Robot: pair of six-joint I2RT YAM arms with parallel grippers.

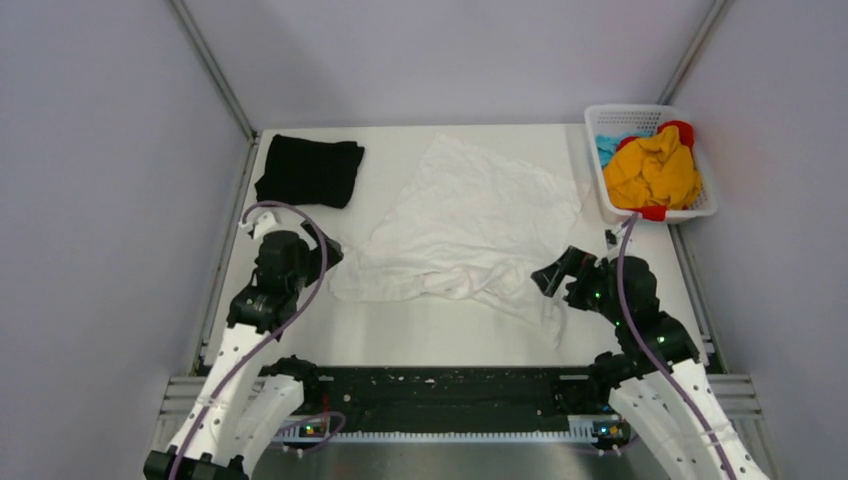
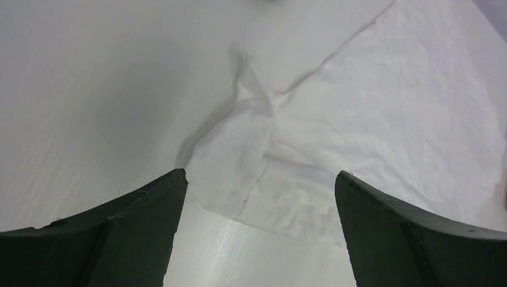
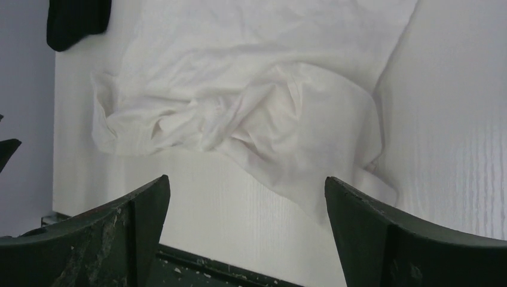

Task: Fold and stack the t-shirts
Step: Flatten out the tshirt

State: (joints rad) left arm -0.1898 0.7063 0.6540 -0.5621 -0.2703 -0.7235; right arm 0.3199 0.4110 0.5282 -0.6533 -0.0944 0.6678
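White tabletop (image 1: 440, 340), grey walls. Crumpled white cloth t-shirt (image 1: 470, 225) is lying mid-table; folded black cloth t-shirt (image 1: 308, 170) is sitting far-left. Left gripper (image 2: 260, 179) and right gripper (image 3: 248, 182) are hanging spread, empty. Risk: pinching bunched layers, skewing the fold.

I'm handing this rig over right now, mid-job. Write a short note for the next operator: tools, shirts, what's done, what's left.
Left tool: open, empty, at the near-left edge of the white cloth t-shirt.
Right tool: open, empty, by that shirt's near-right corner.
White t-shirt: rumpled and unfolded, mid-table.
Black cloth t-shirt: folded, far-left corner.
Done: black one folded.
Left: flatten and fold the white one, then stack the two.
The white plastic lattice basket, far right, holds other cloths.
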